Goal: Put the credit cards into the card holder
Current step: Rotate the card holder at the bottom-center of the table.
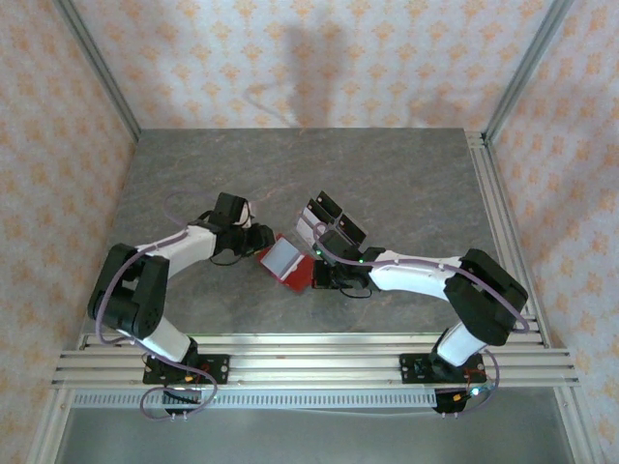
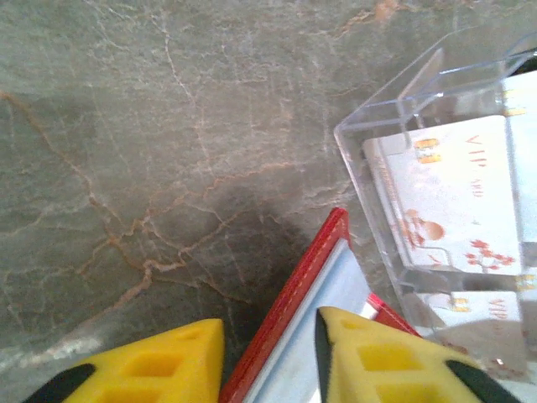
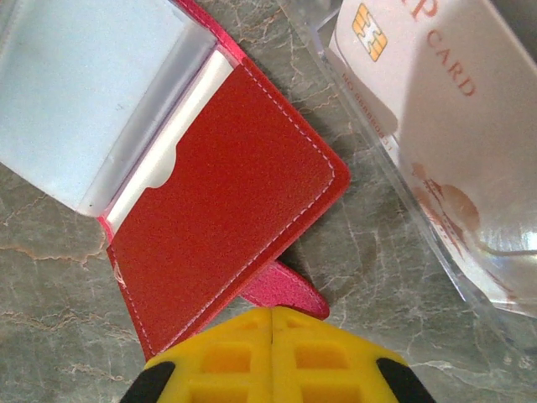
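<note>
table [image 1: 406, 184]: grey marbled top across the middle of the overhead view.
clear tray [image 2: 377, 126]: right of centre, just beside the card holder.
card holder [image 3: 226, 193]: red, lying open at centre between both grippers.
credit cards [image 3: 419, 75]: stacked in the tray at upper right; one tucked in the card holder's slot.
left gripper [image 2: 270, 323]: fingers narrowly apart, closing on the card holder's edge.
right gripper [image 3: 273, 323]: fingers pressed together at the snap tab [image 3: 285, 290]; whether they nip it, cannot tell.

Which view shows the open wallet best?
The right wrist view: the wallet lies open close up, with its red flap, a white card tucked in the slot and the clear pockets all sharp. The top view shows it small and distant. The left wrist view catches one red edge and a strip of pocket.
</note>
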`<action>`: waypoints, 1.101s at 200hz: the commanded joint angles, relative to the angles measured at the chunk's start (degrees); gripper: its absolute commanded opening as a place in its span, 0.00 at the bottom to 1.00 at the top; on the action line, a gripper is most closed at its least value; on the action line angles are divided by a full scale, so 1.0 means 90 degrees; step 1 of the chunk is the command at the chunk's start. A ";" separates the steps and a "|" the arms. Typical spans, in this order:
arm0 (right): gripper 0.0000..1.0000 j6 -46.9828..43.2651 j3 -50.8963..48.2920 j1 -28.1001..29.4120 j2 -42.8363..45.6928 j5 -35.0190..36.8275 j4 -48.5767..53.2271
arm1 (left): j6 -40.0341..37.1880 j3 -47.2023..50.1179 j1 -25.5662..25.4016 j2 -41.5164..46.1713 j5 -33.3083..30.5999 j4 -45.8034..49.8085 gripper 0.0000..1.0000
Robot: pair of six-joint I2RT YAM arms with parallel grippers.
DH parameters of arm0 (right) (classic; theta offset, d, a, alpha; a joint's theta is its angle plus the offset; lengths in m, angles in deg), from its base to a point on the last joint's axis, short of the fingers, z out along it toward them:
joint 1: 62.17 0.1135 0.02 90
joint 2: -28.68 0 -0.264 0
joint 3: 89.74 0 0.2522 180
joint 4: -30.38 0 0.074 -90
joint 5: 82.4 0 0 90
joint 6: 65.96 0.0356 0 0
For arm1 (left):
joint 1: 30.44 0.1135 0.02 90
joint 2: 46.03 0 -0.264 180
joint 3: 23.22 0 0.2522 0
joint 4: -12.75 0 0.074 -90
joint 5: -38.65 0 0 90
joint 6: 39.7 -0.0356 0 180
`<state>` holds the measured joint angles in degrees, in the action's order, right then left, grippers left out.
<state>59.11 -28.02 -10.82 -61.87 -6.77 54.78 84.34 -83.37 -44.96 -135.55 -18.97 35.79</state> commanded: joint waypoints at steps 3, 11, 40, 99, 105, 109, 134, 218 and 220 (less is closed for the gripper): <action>0.00 -0.0102 -0.0065 0.0017 0.0026 0.0220 0.0000 | 0.0055 0.0135 0.0050 0.0275 0.0191 -0.0156 0.27; 0.00 -0.0108 -0.0056 0.0017 0.0020 0.0215 0.0000 | 0.0073 0.0159 0.0051 0.0315 0.0199 -0.0153 0.24; 0.00 -0.0117 -0.0028 0.0012 -0.0008 0.0208 0.0000 | 0.0080 0.0202 0.0049 0.0356 0.0196 -0.0164 0.20; 0.00 -0.0115 -0.0017 0.0016 -0.0019 0.0220 0.0000 | 0.0054 0.0300 0.0043 0.0171 0.0321 -0.0262 0.31; 0.00 -0.0109 -0.0017 0.0017 -0.0018 0.0218 0.0000 | 0.0068 0.0308 0.0046 0.0149 0.0354 -0.0289 0.31; 0.00 -0.0116 -0.0017 0.0017 -0.0023 0.0220 -0.0005 | 0.0065 0.0316 0.0044 0.0143 0.0375 -0.0297 0.31; 0.00 -0.0117 -0.0008 0.0017 -0.0057 0.0220 -0.0015 | 0.0092 0.0310 0.0051 0.0093 0.0528 -0.0349 0.28; 0.00 -0.0204 0.0255 -0.0010 -0.0300 0.0146 -0.0051 | 0.0168 0.0392 0.0045 0.0465 0.0626 -0.0220 0.00; 0.00 -0.0217 0.0276 -0.0012 -0.0318 0.0135 -0.0049 | 0.0171 0.0402 0.0047 0.0496 0.0622 -0.0218 0.00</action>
<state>58.50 -27.78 -10.84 -63.16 -6.79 54.56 86.24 -81.10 -44.92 -133.71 -14.20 33.11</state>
